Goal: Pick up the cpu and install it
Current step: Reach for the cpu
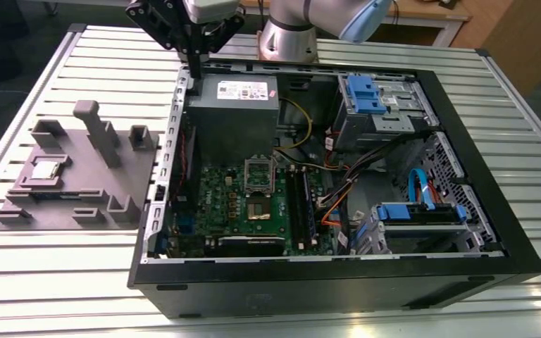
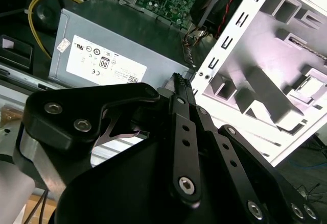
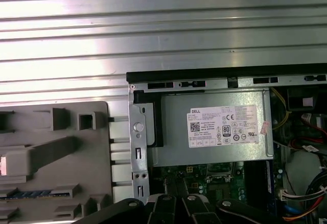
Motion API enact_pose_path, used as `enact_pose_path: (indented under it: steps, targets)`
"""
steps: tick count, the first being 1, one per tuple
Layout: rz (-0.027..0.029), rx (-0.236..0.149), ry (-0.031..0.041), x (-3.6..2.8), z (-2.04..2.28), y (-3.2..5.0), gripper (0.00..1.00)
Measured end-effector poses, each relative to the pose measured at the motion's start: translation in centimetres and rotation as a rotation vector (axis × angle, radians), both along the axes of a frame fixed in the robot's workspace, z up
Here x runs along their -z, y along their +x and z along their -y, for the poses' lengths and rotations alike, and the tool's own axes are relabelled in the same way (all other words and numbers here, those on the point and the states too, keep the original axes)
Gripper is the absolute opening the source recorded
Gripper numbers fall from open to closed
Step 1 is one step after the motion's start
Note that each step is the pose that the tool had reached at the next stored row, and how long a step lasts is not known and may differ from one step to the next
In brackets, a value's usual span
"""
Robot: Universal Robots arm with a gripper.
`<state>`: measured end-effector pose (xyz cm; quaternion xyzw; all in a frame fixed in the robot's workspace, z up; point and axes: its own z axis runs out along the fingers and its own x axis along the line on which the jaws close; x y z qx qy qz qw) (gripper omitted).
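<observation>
One cpu (image 1: 45, 169), one grey plate (image 1: 144, 176), one open computer case (image 1: 346, 285), one pincer (image 1: 195, 70).

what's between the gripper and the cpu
In the exterior view, upright blocks of the grey plate stand between the gripper and the cpu.

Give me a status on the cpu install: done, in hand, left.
Done: nothing visible; the cpu lies on the grey plate, outside the case. In hand: nothing; the gripper hangs shut and empty over the case corner beside the power supply. Left: both pick-up and install; the motherboard socket looks empty.
</observation>
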<state>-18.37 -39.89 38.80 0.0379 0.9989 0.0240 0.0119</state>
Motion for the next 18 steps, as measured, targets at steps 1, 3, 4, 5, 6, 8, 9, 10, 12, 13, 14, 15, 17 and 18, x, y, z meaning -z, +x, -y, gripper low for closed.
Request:
enact_pose_path:
  steps: [1,3,4,5,6,8,9,10,12,13,14,15,17,18]
  targets:
    - [-0.0001,0.0,0.0,0.0,0.0,-0.03,0.1]
    - [-0.0003,0.0,-0.0001,0.01,0.0,-0.08,0.1]
    - [-0.0002,0.0,-0.0001,0.02,0.0,-0.13,0.1]
    - [-0.0002,0.0,-0.0001,0.02,0.0,-0.17,0.1]
    - [-0.0002,0.0,0.0,0.02,0.0,-0.22,0.1]
    - [-0.0002,0.0,0.0,0.04,0.0,-0.31,0.1]
    - [-0.0002,0.0,0.0,0.04,0.0,-0.35,0.1]
    - [-0.0003,0.0,-0.0001,0.04,0.0,-0.4,0.1]
    - [-0.0003,0.0,-0.0001,0.04,0.0,-0.49,0.1]
    - [-0.0003,0.0,-0.0001,0.05,0.0,-0.53,0.1]
    - [-0.0003,0.0,0.0,0.06,0.0,-0.57,0.1]
    - [-0.0003,0.0,0.0,0.06,0.0,-0.62,0.1]
    - [-0.0003,0.0,-0.0001,0.07,0.0,-0.69,0.1]
    - [-0.0003,0.0,0.0,0.07,0.0,-0.73,0.1]
